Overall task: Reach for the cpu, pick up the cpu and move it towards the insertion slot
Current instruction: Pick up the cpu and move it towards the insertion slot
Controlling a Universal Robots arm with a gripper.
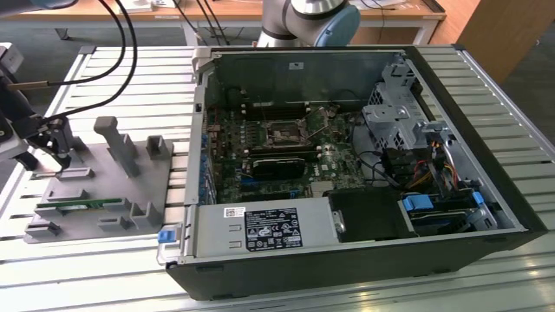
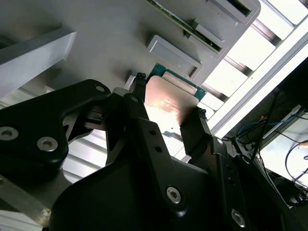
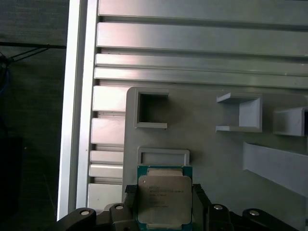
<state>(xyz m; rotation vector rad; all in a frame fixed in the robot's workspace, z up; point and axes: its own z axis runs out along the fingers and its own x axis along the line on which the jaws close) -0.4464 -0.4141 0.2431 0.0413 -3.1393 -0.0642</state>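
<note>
The cpu (image 3: 164, 199) is a flat square chip with a silver top and a green rim. It sits between my two black fingers in both wrist views, and my gripper (image 3: 164, 192) is shut on its opposite edges. It hangs close over the grey plastic tray (image 3: 211, 154); whether it still touches the tray I cannot tell. The second wrist view has the cpu (image 2: 168, 103) reflecting light inside the gripper (image 2: 169, 96). In the exterior view my gripper (image 1: 54, 156) is over the tray's far end at the exterior view's left. The insertion slot (image 1: 282, 133) lies inside the open computer case, well off to the right.
A green memory stick (image 1: 78, 205) lies in a tray (image 1: 95, 188) recess near the front. Upright grey posts (image 1: 117, 140) stand on the tray beside my gripper. The case wall (image 1: 201, 130) rises between the tray and the board. Cables (image 1: 113, 58) hang above the slatted table.
</note>
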